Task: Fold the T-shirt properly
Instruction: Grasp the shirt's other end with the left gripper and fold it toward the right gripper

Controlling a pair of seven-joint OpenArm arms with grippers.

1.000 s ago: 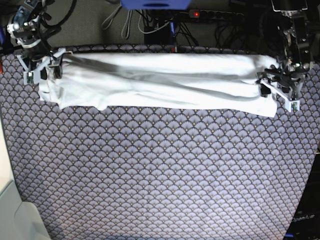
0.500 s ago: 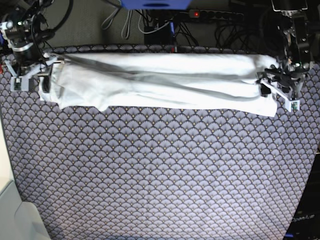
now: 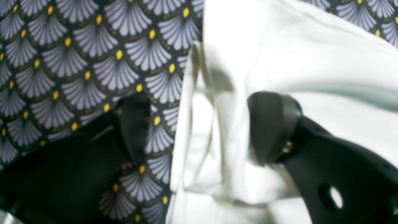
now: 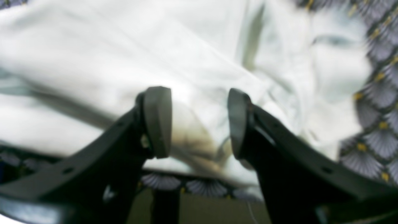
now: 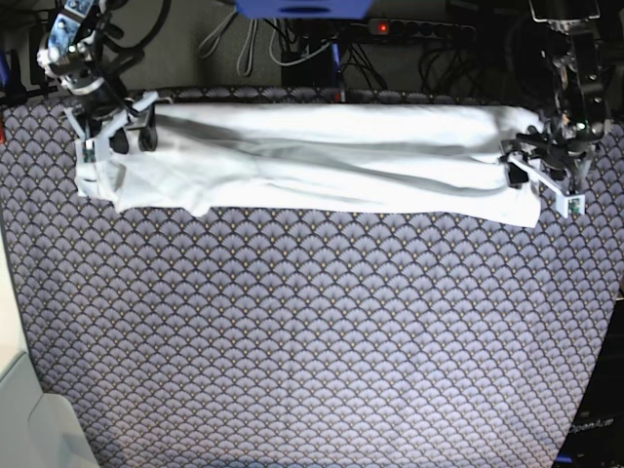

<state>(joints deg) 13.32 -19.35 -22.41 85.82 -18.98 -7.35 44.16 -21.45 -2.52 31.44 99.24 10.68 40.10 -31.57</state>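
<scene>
End effectors (image 5: pixel 544 175) (image 5: pixel 115 130) straddle opposite ends of folded T-shirt (image 5: pixel 312 161), jaws apart.

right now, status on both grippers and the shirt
Left gripper open astride the T-shirt's end. Right gripper open over the other end. Shirt a long band on the patterned cloth. Nothing in the way.

The right gripper (image 5: pixel 115 135) has moved. A moment ago it was out past the end of the T-shirt (image 5: pixel 312 161). Now it has swung back in over the shirt's far corner, with its jaws apart.
</scene>
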